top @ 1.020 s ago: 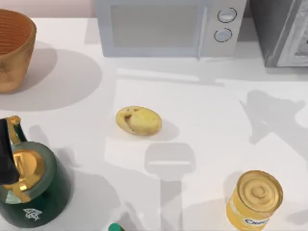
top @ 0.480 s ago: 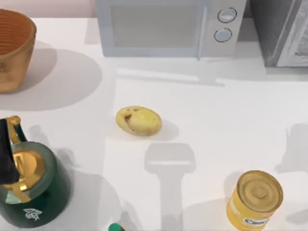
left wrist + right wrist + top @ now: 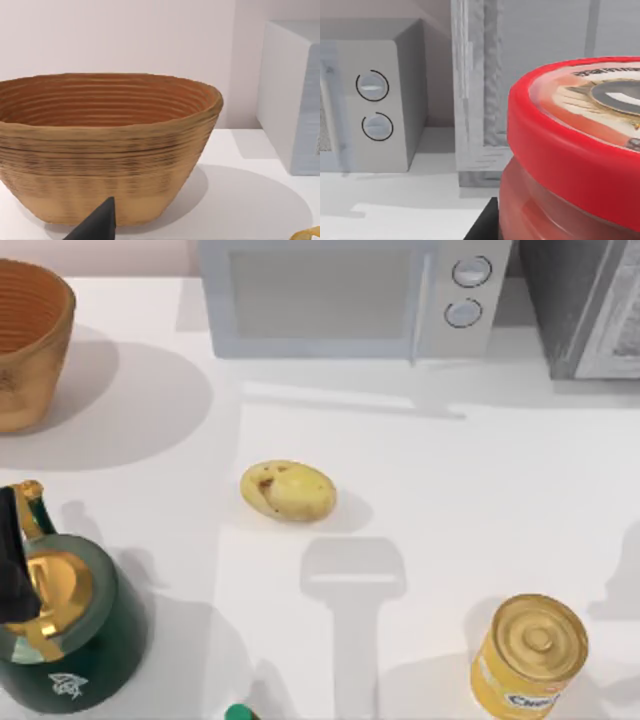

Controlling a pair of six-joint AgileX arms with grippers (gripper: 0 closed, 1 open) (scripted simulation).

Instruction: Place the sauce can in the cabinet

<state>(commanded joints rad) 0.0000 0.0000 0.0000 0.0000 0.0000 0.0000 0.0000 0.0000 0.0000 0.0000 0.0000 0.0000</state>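
Looming close in the right wrist view, the sauce can [image 3: 580, 150] faces the cabinet [image 3: 530, 75] beside the microwave [image 3: 375, 105]; whether either gripper's jaws are spread or pinching, I cannot tell.

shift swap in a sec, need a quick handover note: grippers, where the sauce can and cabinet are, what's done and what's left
Right gripper: the sauce can sits tight against the right wrist camera, so it looks held, with the cabinet ahead, beside the microwave.
Left gripper: one dark fingertip faces the wicker basket at the table's back left; looks idle.
Done: can apparently picked up.
Left: get it inside the cabinet, whose door looks closed, then release.
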